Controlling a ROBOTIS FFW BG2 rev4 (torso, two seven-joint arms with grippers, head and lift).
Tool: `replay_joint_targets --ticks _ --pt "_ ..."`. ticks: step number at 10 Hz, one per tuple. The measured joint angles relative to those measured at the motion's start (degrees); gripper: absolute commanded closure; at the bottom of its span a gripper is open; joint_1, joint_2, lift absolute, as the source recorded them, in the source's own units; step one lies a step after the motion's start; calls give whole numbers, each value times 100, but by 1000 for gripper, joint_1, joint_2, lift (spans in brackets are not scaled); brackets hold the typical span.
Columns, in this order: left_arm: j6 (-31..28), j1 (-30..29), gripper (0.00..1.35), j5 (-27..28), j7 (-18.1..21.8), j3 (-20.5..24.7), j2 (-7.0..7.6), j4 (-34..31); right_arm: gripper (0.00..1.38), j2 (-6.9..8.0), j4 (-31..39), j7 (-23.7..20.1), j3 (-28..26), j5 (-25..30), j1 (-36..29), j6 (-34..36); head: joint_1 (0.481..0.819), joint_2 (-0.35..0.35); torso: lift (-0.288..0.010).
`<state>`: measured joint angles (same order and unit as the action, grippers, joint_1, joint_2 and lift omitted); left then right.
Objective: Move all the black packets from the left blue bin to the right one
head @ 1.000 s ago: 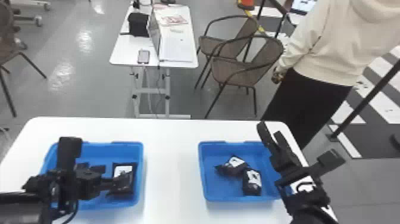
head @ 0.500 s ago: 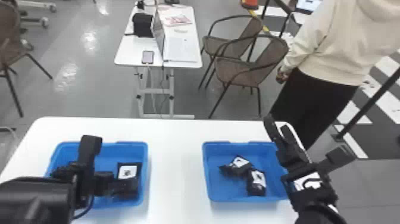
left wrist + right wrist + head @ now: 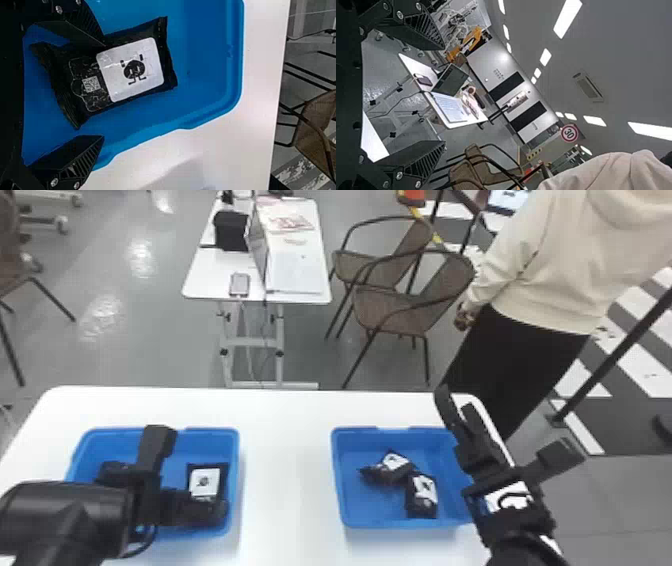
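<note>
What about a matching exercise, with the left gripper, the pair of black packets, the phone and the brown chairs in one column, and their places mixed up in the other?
1. Left gripper
2. Pair of black packets
3. Phone
4. Brown chairs

A. On the far white table
B. On the grey floor
C. At the left blue bin
D. In the right blue bin

Pairs: 1-C, 2-D, 3-A, 4-B

A furnished room between parted gripper fingers [image 3: 425, 164].
The two flat black fingers stand wide apart; beyond them, a white table [image 3: 468, 122] carries an open laptop [image 3: 451, 79] with a phone [image 3: 423, 79] near it, brown chairs [image 3: 464, 174] stand near the table, a red-rimmed round sign [image 3: 569, 133] shows farther off, and among lit ceiling panels [image 3: 567, 18] sits what looks like an air-conditioning unit [image 3: 588, 86].
</note>
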<state>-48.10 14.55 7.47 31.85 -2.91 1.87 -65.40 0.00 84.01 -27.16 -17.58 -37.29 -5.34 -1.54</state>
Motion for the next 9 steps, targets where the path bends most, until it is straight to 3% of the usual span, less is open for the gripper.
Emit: replay_joint_targets --ticks 2,3,4,7,9 --pt "-69 125 805 167 -13 0 -8 207 188 0 -7 0 0 -63 -27 2 695 -188 0" --pt "-36 147 901 213 -12 1 4 232 188 0 -8 0 0 -80 -36 2 695 -185 0" --pt "28 155 1101 246 -12 -11 26 237 188 0 -9 0 0 -95 -44 2 695 -181 0" --pt "157 78 1145 245 25 -154 161 14 188 0 -16 0 0 -133 -59 4 695 -177 0" --pt "79 -194 1145 413 185 -178 286 -636 188 0 -14 0 0 -156 -71 4 695 -166 0"
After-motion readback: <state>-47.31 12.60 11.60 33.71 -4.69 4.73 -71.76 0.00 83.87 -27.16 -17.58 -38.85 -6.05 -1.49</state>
